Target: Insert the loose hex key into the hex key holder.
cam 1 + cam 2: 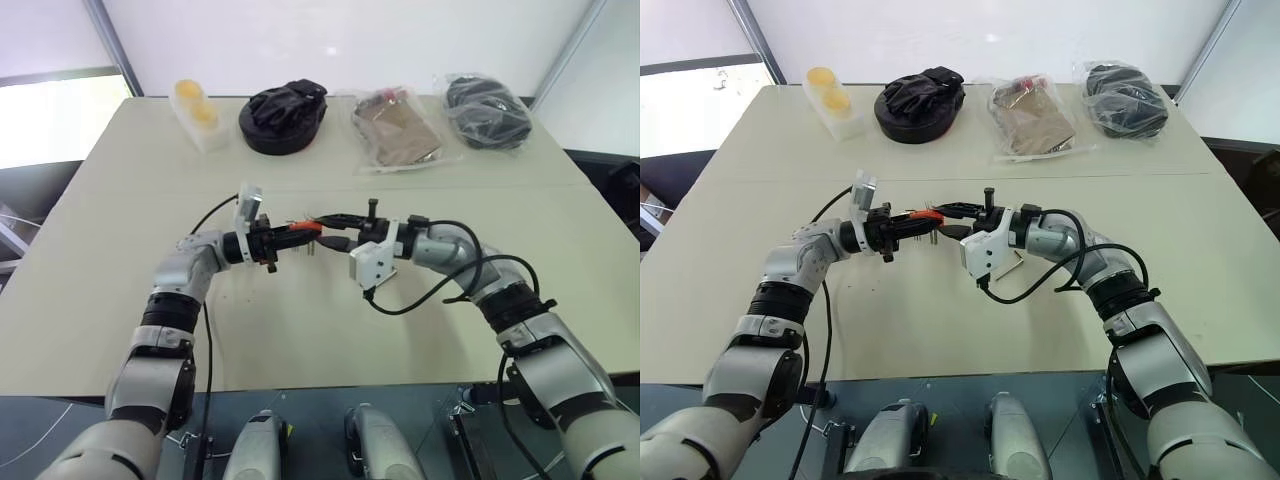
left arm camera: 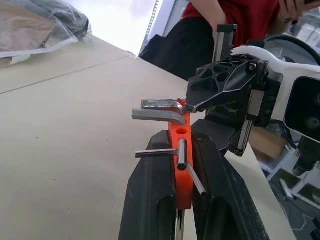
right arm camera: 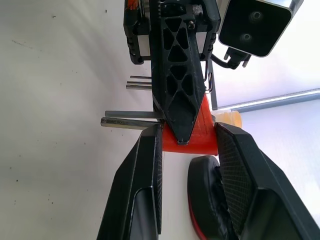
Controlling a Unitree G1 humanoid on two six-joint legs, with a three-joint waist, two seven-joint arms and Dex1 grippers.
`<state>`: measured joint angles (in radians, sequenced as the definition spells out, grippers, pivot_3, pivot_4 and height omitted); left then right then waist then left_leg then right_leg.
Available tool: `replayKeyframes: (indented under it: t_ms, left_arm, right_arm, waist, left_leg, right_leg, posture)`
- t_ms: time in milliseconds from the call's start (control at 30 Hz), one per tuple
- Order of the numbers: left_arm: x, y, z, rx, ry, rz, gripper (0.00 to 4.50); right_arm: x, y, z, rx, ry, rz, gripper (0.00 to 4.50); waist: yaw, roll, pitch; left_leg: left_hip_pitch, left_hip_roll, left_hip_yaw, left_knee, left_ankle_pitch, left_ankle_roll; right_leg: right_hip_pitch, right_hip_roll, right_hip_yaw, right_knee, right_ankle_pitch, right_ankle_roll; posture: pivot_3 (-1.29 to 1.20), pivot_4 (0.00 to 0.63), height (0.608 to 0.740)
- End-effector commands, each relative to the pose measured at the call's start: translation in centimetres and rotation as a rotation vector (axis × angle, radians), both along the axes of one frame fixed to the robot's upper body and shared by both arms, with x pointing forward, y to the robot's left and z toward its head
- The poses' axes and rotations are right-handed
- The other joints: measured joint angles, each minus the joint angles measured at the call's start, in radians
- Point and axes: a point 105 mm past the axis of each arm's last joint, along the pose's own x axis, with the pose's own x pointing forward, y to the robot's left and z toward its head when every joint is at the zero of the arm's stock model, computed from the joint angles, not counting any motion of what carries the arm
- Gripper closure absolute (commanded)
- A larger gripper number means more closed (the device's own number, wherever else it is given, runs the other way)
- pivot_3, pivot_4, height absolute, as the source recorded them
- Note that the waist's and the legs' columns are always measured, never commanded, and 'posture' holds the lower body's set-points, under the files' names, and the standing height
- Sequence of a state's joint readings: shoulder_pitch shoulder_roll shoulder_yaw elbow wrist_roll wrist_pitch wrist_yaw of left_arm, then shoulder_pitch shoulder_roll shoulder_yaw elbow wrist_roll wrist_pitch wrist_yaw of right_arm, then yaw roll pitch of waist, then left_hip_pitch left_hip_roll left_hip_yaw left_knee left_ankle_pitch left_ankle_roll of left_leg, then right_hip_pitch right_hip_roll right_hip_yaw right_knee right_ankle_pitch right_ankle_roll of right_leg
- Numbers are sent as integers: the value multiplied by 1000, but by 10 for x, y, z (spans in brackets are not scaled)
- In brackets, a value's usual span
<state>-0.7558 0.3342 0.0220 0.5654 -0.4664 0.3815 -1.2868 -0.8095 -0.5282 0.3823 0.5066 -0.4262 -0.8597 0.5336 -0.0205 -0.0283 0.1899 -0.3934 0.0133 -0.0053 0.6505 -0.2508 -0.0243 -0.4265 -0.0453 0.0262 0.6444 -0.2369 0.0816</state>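
The orange hex key holder (image 2: 181, 165) hangs above the table, and my left gripper (image 2: 181, 132) is shut on its sides. Several silver-grey keys stick out of it; two thicker bent ones (image 2: 155, 110) sit at its free end. I cannot tell which of them is the loose hex key. My right gripper (image 3: 187, 129) meets the left one from the opposite side at mid-table (image 1: 322, 230). Its two fingers (image 3: 145, 170) press on that free end of the holder (image 3: 197, 140), one on each side, just beside the protruding rods (image 3: 130, 120).
Along the table's far edge lie a clear box of yellow pieces (image 1: 197, 110), a black round bundle (image 1: 285, 117), a bag with brown contents (image 1: 395, 130) and a bag with black contents (image 1: 487, 110). A person in a red top (image 2: 235, 15) stands beyond the table (image 1: 300, 340).
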Motion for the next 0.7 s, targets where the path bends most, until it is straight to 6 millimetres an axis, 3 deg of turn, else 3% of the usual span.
replayKeyframes:
  t_ms: [33,67,100,267,333,433,533,600,700]
  left_arm:
    - [7,6,17,-9,-65,56,4491]
    - [7,6,17,-10,-66,56,4491]
    - [7,6,17,-10,-67,56,4500]
    - [7,4,13,29,-109,78,4500]
    - [6,3,6,110,-199,95,4500]
    - [3,-3,13,102,-265,113,4500]
    - [0,-8,17,89,-325,159,4500]
    - [-3,-10,17,91,-353,190,4500]
    - [-4,-11,11,96,-374,238,4500]
  right_arm:
    - [-11,8,8,27,-32,60,3486]
    - [-10,8,9,37,-32,54,3486]
    - [-9,7,9,44,-26,49,2458]
    - [-2,-2,2,8,-21,-13,35]
    - [3,-13,2,45,15,-73,35]
    - [11,-34,9,192,133,-207,35]
    - [20,-64,9,412,409,-432,35]
    - [14,-78,1,514,608,-536,35]
    - [7,-93,-7,653,770,-667,35]
  waist:
    - [0,0,0]
    - [1,0,0]
    - [1,0,0]
    - [1,0,0]
    - [2,0,0]
    - [7,0,0]
    - [10,0,0]
    - [10,0,0]
    - [9,0,0]
  left_leg:
    - [0,0,0,0,0,0]
    - [0,0,0,0,0,0]
    - [0,0,0,0,0,0]
    - [0,0,0,0,0,0]
    - [0,0,0,0,0,0]
    - [0,0,0,0,0,0]
    - [-2,1,-1,1,0,0]
    - [-2,2,-1,2,0,0]
    - [-1,2,-2,2,0,0]
  right_leg:
    - [0,0,0,0,0,0]
    - [0,0,0,0,0,0]
    - [0,0,0,0,0,0]
    - [0,0,0,0,0,0]
    - [0,0,0,0,0,0]
    - [0,-1,0,0,0,0]
    - [0,-2,0,0,0,0]
    - [0,-3,0,0,0,0]
    - [0,-3,0,1,0,0]
  posture:
    - [0,150,740]
    - [0,150,740]
    - [0,150,740]
    - [0,150,740]
    - [0,150,740]
    - [0,150,740]
    - [0,150,740]
    - [0,150,740]
    - [0,150,740]
